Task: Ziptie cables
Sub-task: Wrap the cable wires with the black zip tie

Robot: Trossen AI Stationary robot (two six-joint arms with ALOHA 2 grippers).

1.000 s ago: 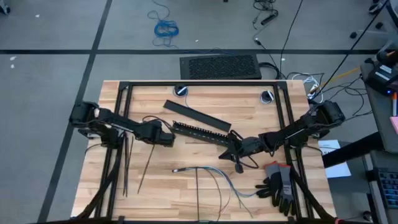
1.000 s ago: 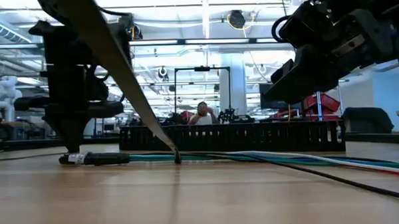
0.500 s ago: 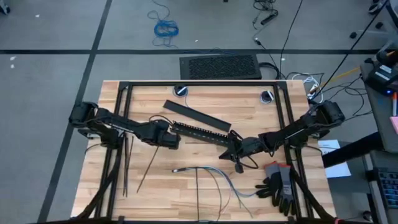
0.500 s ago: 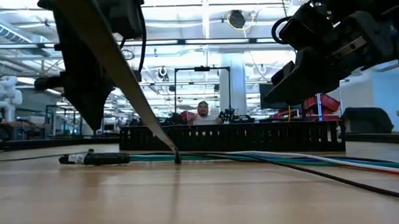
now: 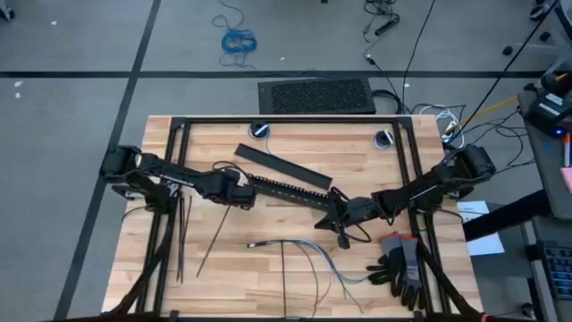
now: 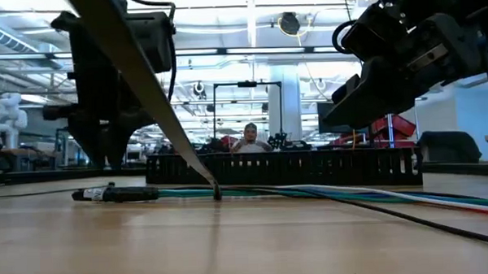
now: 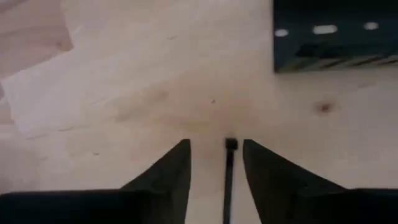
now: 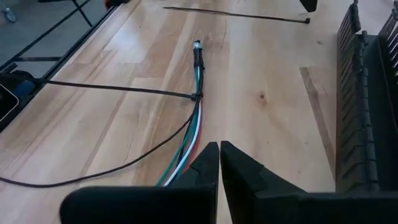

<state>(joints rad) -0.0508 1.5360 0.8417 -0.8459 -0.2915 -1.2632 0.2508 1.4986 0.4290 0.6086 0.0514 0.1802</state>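
The left pincer hovers over the wooden surface by the near end of the slotted black bar, fingers spread apart, released, with the head of 1 ziptie lying between them. That ziptie slants across the surface; more zipties lie farther left. The cables lie mid-surface, already crossed by a ziptie. The right pincer sits clenched and empty beside the bar's other end, near the gloves.
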